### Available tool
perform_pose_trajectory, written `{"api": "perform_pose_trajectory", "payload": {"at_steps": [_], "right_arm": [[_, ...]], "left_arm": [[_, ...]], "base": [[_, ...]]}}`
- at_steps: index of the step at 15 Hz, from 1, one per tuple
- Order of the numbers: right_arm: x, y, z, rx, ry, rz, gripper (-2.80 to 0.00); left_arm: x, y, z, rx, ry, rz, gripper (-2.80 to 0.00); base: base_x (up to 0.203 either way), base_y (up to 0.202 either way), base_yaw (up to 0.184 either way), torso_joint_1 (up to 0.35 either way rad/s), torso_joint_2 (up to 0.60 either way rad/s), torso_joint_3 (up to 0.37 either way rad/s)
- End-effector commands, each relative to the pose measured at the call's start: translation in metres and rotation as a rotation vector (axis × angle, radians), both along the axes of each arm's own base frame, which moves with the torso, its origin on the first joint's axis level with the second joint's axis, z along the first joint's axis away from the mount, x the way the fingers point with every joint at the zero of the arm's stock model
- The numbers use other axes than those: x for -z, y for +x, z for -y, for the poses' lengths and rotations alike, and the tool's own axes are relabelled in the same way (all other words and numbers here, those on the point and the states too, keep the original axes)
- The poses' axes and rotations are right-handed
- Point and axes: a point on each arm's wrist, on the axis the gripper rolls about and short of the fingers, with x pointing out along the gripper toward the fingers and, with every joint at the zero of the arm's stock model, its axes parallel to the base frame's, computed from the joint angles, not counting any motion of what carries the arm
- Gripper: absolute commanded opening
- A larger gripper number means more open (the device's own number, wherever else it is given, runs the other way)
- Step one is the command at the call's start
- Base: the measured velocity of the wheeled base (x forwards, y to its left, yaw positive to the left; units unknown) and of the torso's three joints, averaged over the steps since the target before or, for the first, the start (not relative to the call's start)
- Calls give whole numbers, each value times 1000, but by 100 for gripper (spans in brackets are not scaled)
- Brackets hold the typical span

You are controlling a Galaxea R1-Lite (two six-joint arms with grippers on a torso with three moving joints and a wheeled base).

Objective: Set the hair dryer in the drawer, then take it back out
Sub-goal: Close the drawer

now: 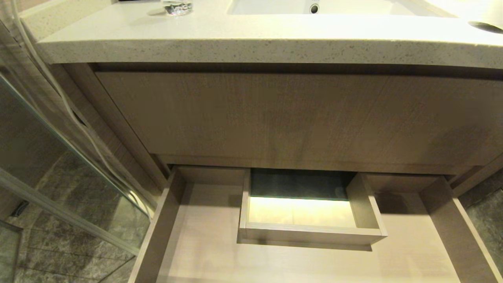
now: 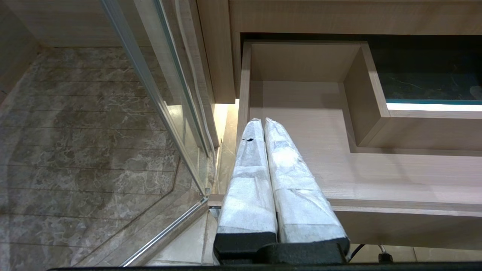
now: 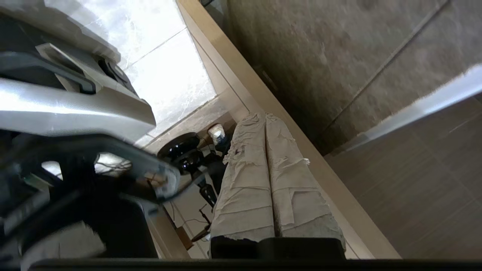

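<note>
Bathroom, at a vanity unit.
Speckled stone countertop (image 1: pixel 251 39) with basin (image 1: pixel 275 6), wood-grain drawer (image 1: pixel 204 243) pulled open, glass shower panel (image 1: pixel 47 165) at left, marble-tiled floor (image 2: pixel 75 131).

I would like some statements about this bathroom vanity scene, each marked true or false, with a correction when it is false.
1. The drawer is pulled open. True.
2. A hair dryer lies inside the drawer. False: no hair dryer shows in any view; the visible drawer floor is bare.
3. The left gripper is shut and holds nothing. True.
4. The right gripper stands wide open. False: its fingers are pressed together.
5. A boxed cutout sits inside the drawer. True.
6. Both arms show in the head view. False: neither does.
</note>
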Motion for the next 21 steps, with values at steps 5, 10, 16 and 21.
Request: {"api": "perform_pose_trajectory", "payload": {"at_steps": [5,10,16,21], "right_arm": [[28,21,18,-19,0,-3,-280],[39,31,26,-18,19,-25,-280],[52,44,37,-25,30,-38,-280],[60,54,45,-39,25,-32,-280]], "left_arm": [[0,0,0,0,0,0,-280],[0,0,0,0,0,0,-280],[0,0,0,0,0,0,-280],[0,0,0,0,0,0,-280]], "base": [[0,0,0,0,0,0],[0,0,0,0,0,0],[0,0,0,0,0,0],[0,0,0,0,0,0]]}}
